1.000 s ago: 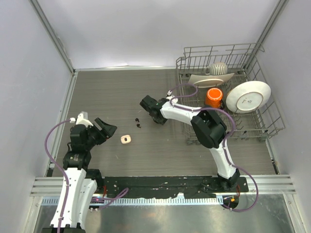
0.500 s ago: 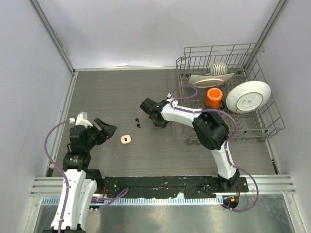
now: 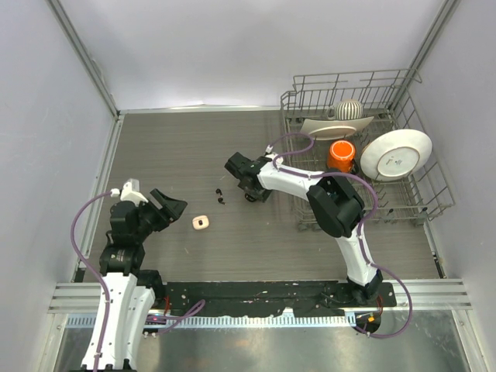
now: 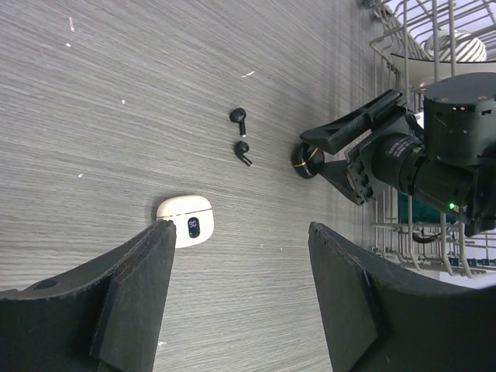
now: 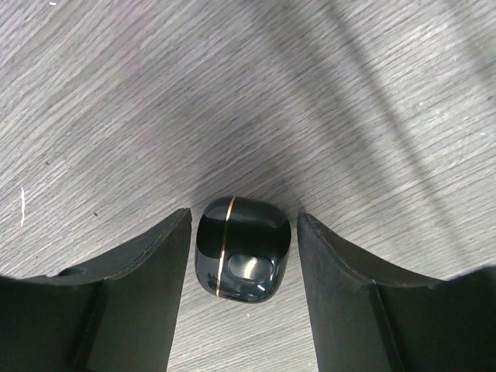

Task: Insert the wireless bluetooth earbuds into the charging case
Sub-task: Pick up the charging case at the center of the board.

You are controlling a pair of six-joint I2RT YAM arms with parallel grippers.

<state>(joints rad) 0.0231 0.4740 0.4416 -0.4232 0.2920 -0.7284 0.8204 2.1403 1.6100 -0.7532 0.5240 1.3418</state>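
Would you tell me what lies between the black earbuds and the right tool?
The small glossy black case separates the black earbuds from the right tool, clearest in the left wrist view.

The left arm [image 3: 115, 267] is standing folded over its base, holding the left gripper [image 3: 173, 206] above the surface [image 3: 178, 147], jaws spread wide and pointing toward the middle. The right arm [image 3: 341, 209] is holding itself stretched forward and leftward, elbow bent. The right gripper [image 3: 246, 189] is hovering low over the surface, jaws parted.
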